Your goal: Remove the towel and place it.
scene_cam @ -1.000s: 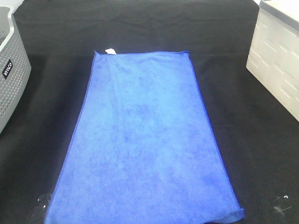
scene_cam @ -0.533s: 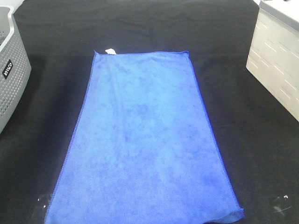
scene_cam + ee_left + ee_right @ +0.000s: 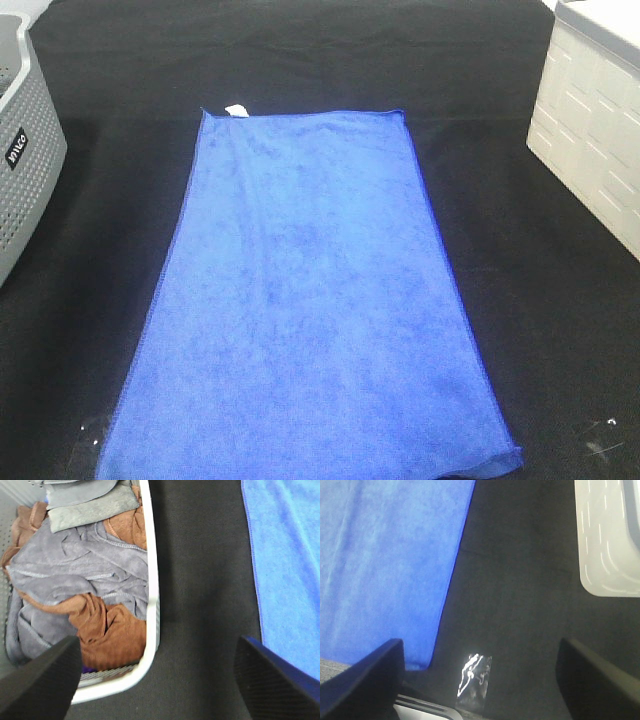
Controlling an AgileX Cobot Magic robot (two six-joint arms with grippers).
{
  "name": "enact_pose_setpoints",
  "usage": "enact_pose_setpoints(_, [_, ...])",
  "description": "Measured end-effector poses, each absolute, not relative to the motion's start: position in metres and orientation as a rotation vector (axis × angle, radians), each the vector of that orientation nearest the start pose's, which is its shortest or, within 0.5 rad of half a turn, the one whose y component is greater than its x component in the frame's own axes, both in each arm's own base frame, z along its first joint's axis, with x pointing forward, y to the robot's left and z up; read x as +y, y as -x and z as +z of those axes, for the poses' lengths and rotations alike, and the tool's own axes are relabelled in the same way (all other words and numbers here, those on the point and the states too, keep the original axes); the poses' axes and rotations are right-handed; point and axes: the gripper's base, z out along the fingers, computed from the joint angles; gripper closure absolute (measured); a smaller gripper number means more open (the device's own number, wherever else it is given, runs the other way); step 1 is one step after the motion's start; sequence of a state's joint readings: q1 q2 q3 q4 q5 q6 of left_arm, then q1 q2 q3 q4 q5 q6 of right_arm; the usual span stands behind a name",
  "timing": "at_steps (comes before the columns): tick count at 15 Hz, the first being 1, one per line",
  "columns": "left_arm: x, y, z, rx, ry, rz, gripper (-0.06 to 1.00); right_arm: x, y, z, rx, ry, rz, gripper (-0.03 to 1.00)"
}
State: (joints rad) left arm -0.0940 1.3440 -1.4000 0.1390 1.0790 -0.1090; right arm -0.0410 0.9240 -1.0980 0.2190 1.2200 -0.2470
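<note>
Overhead, the towel (image 3: 310, 300) lies spread flat and lengthwise down the middle of the black-covered desk (image 3: 520, 300), its small white tag (image 3: 237, 109) at the far corner toward eleven o'clock. A grey perforated basket (image 3: 25, 160) sits at nine o'clock, well apart from the cloth, and a white ribbed bin (image 3: 590, 140) stands at two o'clock. Neither arm shows in this view.

From the left wrist, the left end effector (image 3: 160, 680) hangs wide open and empty above the bare strip of desk between the basket's white rim (image 3: 152, 605) and the towel's stitched edge. One dark fingertip (image 3: 40, 685) sits over the basket, the other over the towel's border. Inside the basket are crumpled grey cloths (image 3: 75, 570) and brown cloths (image 3: 110, 630).

From the right wrist, the right end effector (image 3: 480, 680) is likewise spread wide, gripping nothing, above the desk between the towel's long edge and the white bin. A shiny patch (image 3: 472, 677), possibly clear tape, lies on the covering just beside the towel's corner.
</note>
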Motion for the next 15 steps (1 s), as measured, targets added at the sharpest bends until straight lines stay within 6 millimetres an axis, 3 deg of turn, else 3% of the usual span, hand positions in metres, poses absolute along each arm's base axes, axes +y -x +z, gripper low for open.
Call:
enact_pose_setpoints(3, [-0.008,-0.221,0.39,2.408,-0.016,0.107,0.16,0.014,-0.102,0.375,2.417,0.25,0.155,0.17])
enact_pose_setpoints(7, [-0.001,-0.159,0.369,2.293,-0.035,0.133,0.16,0.016,-0.051,0.358,2.313,0.201,0.156,0.17])
enact_pose_setpoints(10, [0.004,-0.109,0.344,2.173,-0.042,0.126,0.16,0.018,-0.024,0.341,2.252,0.144,0.174,0.17])
enact_pose_setpoints(15, [0.008,-0.057,0.304,2.084,-0.027,0.1,0.17,0.019,0.017,0.329,2.083,0.156,0.148,0.17])
